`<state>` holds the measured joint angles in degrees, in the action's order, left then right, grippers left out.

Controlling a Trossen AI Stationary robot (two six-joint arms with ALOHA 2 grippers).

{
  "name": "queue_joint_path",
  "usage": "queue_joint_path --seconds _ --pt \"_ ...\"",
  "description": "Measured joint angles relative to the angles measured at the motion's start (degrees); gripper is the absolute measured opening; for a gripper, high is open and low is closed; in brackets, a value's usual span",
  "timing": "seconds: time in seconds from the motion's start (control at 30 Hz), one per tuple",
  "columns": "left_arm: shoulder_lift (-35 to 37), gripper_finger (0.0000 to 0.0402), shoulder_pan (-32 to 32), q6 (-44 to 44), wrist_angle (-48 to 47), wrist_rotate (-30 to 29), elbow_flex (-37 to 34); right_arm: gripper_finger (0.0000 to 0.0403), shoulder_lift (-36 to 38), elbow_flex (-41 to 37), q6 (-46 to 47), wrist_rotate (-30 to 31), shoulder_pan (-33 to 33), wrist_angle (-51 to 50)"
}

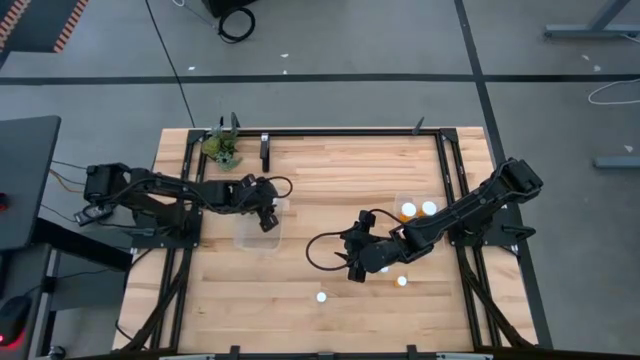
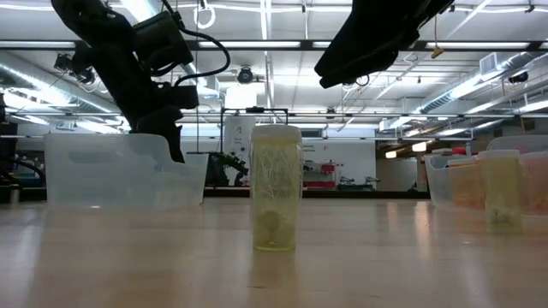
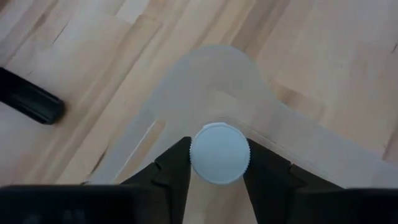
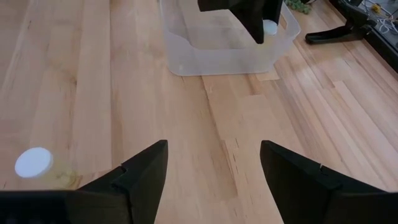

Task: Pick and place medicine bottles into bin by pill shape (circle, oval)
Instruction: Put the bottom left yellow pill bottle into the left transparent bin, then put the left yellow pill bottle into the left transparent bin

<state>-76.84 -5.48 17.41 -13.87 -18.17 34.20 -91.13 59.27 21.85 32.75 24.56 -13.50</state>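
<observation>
Wooden counter (image 1: 300, 190) on a grey workshop floor, black frame rails along its edges.

Left tool (image 1: 266, 213): left of centre in the high view, fingers clamped on a white-capped bottle (image 3: 219, 153), held over the clear bin (image 1: 258, 232).

Right tool (image 1: 356, 260): centre-right, fingers spread wide, holding nothing.

Second clear bin (image 1: 417, 212): right of centre, two bottles inside.

Loose bottles: one (image 1: 321, 296) at lower centre; one (image 1: 402, 282) just right of the right tool.

Small green plant (image 1: 222, 146): upper left corner of the counter.
</observation>
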Motion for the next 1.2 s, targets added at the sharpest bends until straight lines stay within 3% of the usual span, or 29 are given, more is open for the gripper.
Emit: queue_joint_path --seconds 0.47,0.83,1.2 --pt "1.27 0.0225 0.07 -0.24 -2.02 0.0 0.01 0.0263 0.0 0.0 0.0 0.0 0.0 0.16" --pt "6.67 0.0231 1.15 1.33 -6.9 -1.04 0.09 0.0263 0.0 0.07 -0.62 0.0 0.0 1.05" --pt "9.33 0.0231 9.43 3.43 -8.29 -5.26 3.78 0.0263 0.0 0.07 -0.68 0.0 -0.04 1.05"
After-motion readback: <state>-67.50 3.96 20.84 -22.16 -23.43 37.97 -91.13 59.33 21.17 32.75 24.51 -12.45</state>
